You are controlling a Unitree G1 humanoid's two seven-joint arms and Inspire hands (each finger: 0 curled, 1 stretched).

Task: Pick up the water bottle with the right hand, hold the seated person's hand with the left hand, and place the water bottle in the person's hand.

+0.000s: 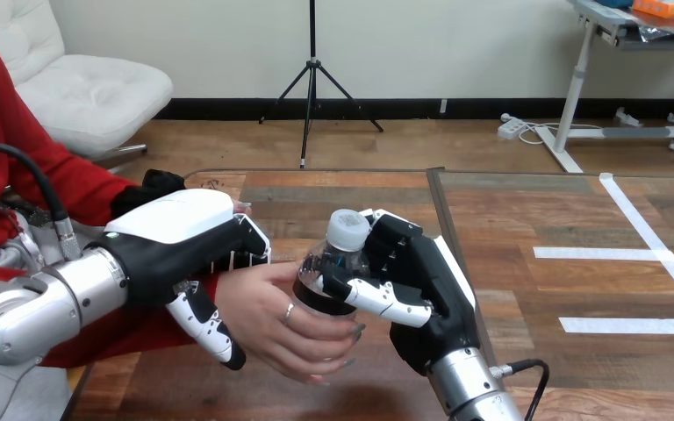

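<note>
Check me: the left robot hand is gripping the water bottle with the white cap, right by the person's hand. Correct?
Not quite: the head view shows the right robot hand gripping the water bottle with the white cap, right by the person's hand.

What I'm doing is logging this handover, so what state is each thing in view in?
Clear plastic water bottle with white cap: capped, tilted, in both the right hand and the person's hand.
Right hand: shut round the bottle.
Left hand: curled round the person's wrist.
Person's hand: fingers curled under the bottle.
</note>
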